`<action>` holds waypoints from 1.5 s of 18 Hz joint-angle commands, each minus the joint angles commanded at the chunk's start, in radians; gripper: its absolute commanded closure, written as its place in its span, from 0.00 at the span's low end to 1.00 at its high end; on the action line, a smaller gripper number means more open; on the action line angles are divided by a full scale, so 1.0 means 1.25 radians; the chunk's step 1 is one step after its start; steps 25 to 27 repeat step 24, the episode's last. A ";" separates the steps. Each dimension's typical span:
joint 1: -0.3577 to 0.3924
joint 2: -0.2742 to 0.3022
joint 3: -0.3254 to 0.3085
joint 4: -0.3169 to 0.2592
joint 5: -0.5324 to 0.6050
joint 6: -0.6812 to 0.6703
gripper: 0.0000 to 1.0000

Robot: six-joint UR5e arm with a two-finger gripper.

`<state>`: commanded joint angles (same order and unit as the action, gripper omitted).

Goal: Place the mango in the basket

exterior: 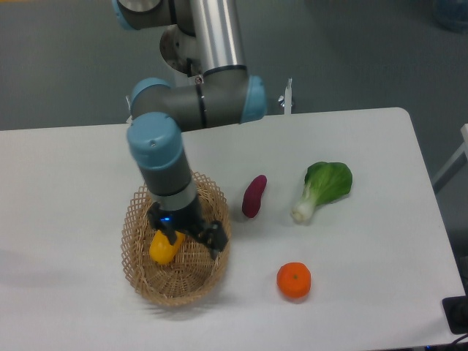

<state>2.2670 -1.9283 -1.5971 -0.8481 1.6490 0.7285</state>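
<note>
The mango point(162, 249), yellow shading to orange, lies inside the tan wicker basket point(143, 281) on its left side. My gripper point(192, 241) hangs straight down into the basket. Its jaws stand apart. The left fingertip point(172, 237) is at the mango's upper right edge, and the right fingertip point(215, 241) is near the basket's right rim. The mango is not between the fingers. The arm's wrist hides the back of the basket.
A dark purple-red oblong vegetable point(254, 196) lies just right of the basket. A green bok choy point(322, 188) lies further right. A round orange point(293, 281) sits at the front right. The table's right edge is beyond them.
</note>
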 joint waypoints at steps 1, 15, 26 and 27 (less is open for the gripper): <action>0.017 0.002 0.016 -0.026 -0.001 0.015 0.00; 0.263 0.056 0.138 -0.336 -0.110 0.433 0.00; 0.296 0.065 0.138 -0.339 -0.123 0.480 0.00; 0.296 0.065 0.138 -0.339 -0.123 0.480 0.00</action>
